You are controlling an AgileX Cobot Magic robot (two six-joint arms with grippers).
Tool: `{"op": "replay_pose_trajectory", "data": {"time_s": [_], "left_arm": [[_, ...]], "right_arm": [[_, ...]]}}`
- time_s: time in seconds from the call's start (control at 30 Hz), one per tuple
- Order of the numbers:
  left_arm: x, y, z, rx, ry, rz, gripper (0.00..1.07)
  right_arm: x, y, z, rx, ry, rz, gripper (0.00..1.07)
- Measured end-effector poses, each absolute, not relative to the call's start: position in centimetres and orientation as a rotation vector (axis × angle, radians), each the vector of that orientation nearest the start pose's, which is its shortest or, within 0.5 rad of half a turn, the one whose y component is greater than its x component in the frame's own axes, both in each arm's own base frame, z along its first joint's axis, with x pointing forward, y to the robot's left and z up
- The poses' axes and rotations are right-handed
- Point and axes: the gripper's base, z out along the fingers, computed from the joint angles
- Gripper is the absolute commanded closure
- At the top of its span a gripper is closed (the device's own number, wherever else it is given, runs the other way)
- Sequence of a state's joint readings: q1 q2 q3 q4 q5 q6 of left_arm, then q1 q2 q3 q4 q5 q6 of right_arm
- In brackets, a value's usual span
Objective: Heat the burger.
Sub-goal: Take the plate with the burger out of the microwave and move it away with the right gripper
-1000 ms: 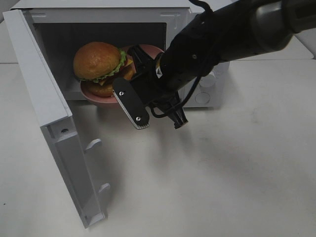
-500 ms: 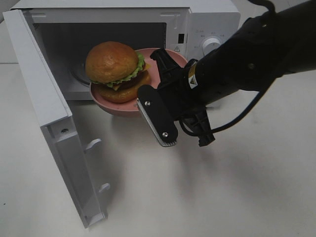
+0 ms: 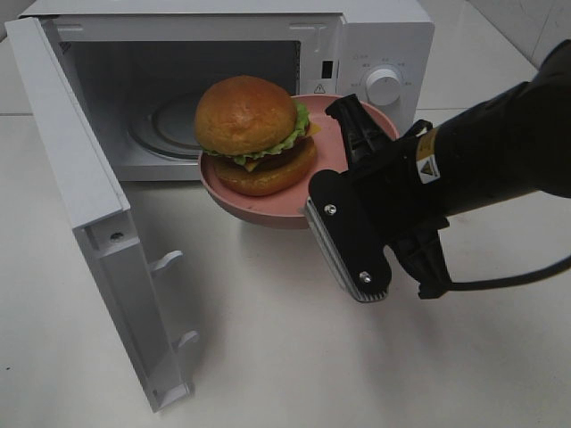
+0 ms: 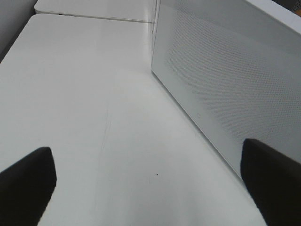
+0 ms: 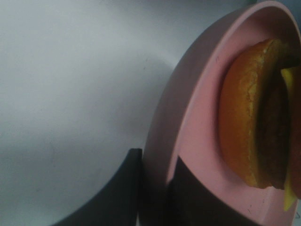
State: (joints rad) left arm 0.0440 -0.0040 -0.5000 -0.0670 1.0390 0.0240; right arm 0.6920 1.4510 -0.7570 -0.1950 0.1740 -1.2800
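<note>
Exterior high: glossy, seemingly intact burger

Burger: bun top cut off by the right wrist frame.
Left tool: only dark, blurred fingertips visible.

Camera setup: one high overview, two wrist close-ups.
Overview looks down on microwave and plate; right wrist shares the plate very close; left wrist faces the microwave door's outer face.
</note>
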Motion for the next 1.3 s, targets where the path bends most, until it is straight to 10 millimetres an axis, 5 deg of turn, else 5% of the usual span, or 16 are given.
{"op": "replay_pose_trajectory", "data": {"time_s": [0.87, 1.3], "left_arm": [[-0.4, -0.5, 27.9, -0.018, 2.017, -0.037, 0.07], [-0.4, -0.5, 27.9, -0.018, 2.017, -0.037, 0.07]], "right_arm": [[12.7, 9.5, 24.0, -2.044, 1.233, -0.441, 1.06], [9.6, 6.6, 24.6, -1.98, 1.338, -0.436, 1.06]]}}
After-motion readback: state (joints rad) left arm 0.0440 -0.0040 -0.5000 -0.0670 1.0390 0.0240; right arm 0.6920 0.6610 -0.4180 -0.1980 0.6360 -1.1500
